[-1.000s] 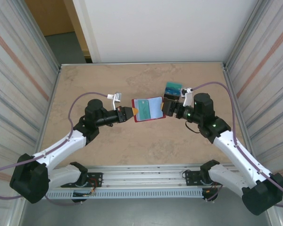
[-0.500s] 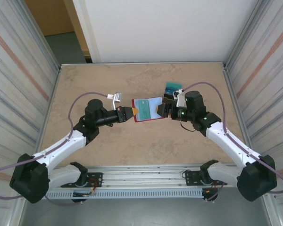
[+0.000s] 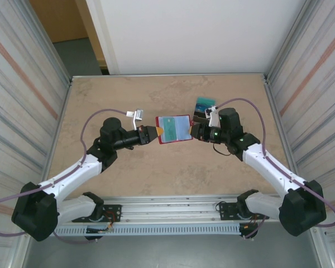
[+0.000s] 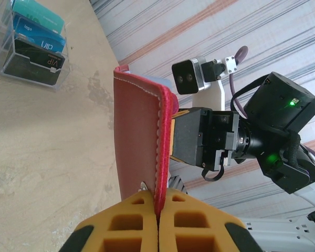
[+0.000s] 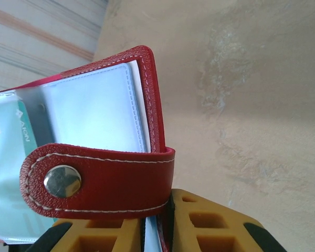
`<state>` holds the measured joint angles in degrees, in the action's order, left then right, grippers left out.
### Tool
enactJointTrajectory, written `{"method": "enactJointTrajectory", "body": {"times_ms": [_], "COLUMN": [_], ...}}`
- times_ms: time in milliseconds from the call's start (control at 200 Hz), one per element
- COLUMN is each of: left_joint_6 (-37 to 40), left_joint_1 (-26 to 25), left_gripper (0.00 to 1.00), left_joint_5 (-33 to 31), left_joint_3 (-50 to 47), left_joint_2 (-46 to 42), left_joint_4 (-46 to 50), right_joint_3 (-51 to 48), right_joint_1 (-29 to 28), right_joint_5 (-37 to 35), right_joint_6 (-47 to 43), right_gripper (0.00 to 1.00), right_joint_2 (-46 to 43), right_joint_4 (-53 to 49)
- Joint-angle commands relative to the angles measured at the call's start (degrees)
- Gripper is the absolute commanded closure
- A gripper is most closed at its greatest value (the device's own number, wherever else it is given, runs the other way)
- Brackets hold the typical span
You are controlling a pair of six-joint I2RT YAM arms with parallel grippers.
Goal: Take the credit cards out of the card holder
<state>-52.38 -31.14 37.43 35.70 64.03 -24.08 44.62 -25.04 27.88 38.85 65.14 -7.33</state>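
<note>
Left claw (image 4: pixel 157 210) of mine is clamped on the card holder (image 4: pixel 139 136) edge; my right claw (image 5: pixel 165 220) is closing on its snap-tab side. Credit cards (image 3: pixel 205 104) stand just beyond the card holder.

The yellow-padded left tool (image 4: pixel 158 218) is clamped on the near edge of a red leather-like folding card holder (image 4: pixel 139 142), seen edge-on. The black right tool (image 4: pixel 173 134) meets its far edge. Teal, blue and black plastic credit cards (image 4: pixel 37 39) stand beyond in a clear rack (image 4: pixel 0 58).
</note>
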Motion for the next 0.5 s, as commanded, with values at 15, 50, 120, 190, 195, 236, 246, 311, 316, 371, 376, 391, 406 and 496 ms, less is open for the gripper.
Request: {"method": "enactJointTrajectory", "body": {"times_ms": [15, 50, 120, 190, 195, 236, 246, 311, 316, 371, 376, 391, 406, 496], "left_joint_6": [-0.09, 0.0, 0.17, 0.4, 0.46, 0.7, 0.81, 1.44, 1.42, 1.49, 1.49, 1.49, 1.49, 2.25], "left_joint_1": [-0.03, -0.01, 0.07, 0.17, 0.18, 0.18, 0.15, 0.16, 0.18, 0.02, 0.02, -0.02, -0.1, -0.73], "left_gripper": [1.0, 1.0, 1.0, 1.0, 1.0, 1.0, 1.0, 1.0, 1.0, 1.0, 1.0, 1.0, 1.0, 1.0], "left_joint_5": [0.63, 0.56, 0.36, -0.02, -0.01, -0.03, -0.07, -0.5, -0.55, -0.68, -0.64, -0.61, -0.65, -0.87], "left_joint_3": [-0.37, -0.46, -0.66, -0.88, -0.89, -1.05, -1.05, -1.06, -1.06, -1.53, -1.57, -1.64, -1.75, -2.21], "left_joint_2": [-0.74, -0.91, -1.01, -0.85, -0.84, -0.63, -0.61, -0.2, -0.12, 0.64, 0.69, 0.89, 1.14, 3.09], "left_joint_4": [-4.51, -4.37, -3.97, -3.61, -3.52, -3.08, -2.93, -1.58, -1.54, -1.91, -1.97, -2.1, -2.3, -2.64], "right_joint_3": [-0.79, -0.76, -0.18, 0.41, 0.44, 0.55, 0.6, 0.95, 0.97, 1.5, 1.55, 1.68, 1.87, 3.0], "right_joint_1": [0.06, 0.12, 0.05, 0.08, 0.08, -0.02, -0.01, -0.31, -0.34, -0.75, -0.78, -0.87, -1.01, -1.89], "right_joint_5": [0.12, -0.64, -4.05, -7.58, -7.71, -8.91, -9.16, -10.83, -10.96, -12.79, -13.0, -13.35, -13.92, -17.41], "right_joint_6": [0.81, 0.62, -0.2, -0.69, -0.7, -0.94, -0.96, -1.47, -1.48, -1.88, -1.91, -2.08, -2.17, -2.68], "right_gripper": [0.81, 0.8, 0.8, 0.61, 0.59, 0.49, 0.48, 0.4, 0.4, 0.4, 0.4, 0.4, 0.4, 0.39], "right_joint_2": [-1.96, -2.0, -2.03, -2.04, -2.04, -2.18, -2.21, -2.63, -2.68, -3.29, -3.32, -3.48, -3.72, -4.79], "right_joint_4": [1.53, 0.62, -2.38, -5.7, -5.91, -7.21, -7.49, -9.19, -9.32, -10.97, -11.09, -11.47, -11.76, -14.68]}}
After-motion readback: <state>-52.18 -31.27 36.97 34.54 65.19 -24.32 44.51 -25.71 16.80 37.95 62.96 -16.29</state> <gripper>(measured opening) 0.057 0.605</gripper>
